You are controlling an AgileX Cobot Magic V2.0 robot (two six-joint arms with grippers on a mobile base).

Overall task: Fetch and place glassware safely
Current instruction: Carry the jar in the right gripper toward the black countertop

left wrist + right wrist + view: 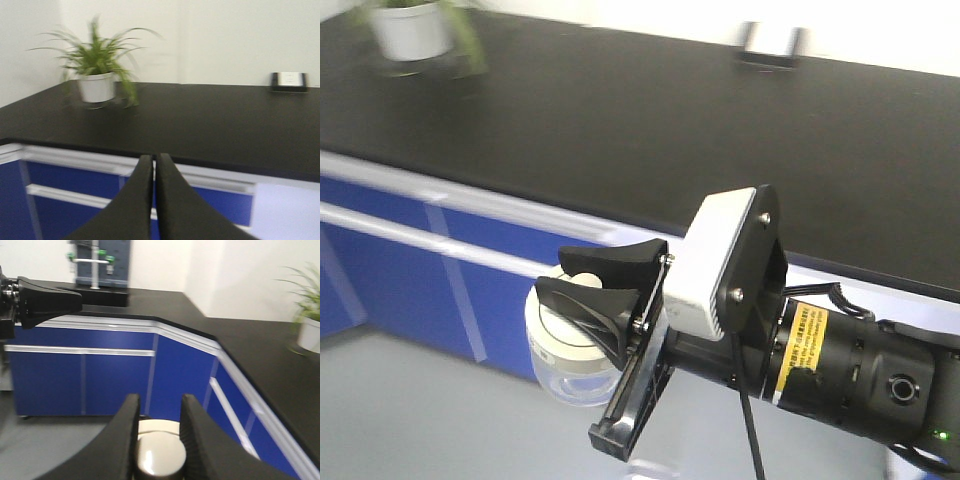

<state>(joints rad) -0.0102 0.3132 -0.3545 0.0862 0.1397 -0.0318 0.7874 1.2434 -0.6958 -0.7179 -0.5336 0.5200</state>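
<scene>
The glass jar (570, 375) isn't on anything right now. It's hanging in the air out in front of the blue cabinets (400, 280). It looks upright, clear body below and off-white lid (552, 332) on top.

The right pincer (555, 275) has it from the side. The two black fingers are clamped onto the round knob in the middle of the lid, one on each side, and the glass dangles underneath them. From the right wrist cam you're looking roughly level at the lid (159, 455), wedged between the fingers of that pincer (160, 405). You can't see the glass part from there.

The left pincer (153, 161) has its fingers pressed together with just a hairline slit between them and nothing in there. It's pointing at the desk from the near side, nowhere near the jar.

On the black desk, a potted plant (97, 85) in a white pot sits at the far left, and a small dark-and-silver thing (289, 80) sits at the far right against the wall. I can't tell what that is. Everything's a bit blurry.
</scene>
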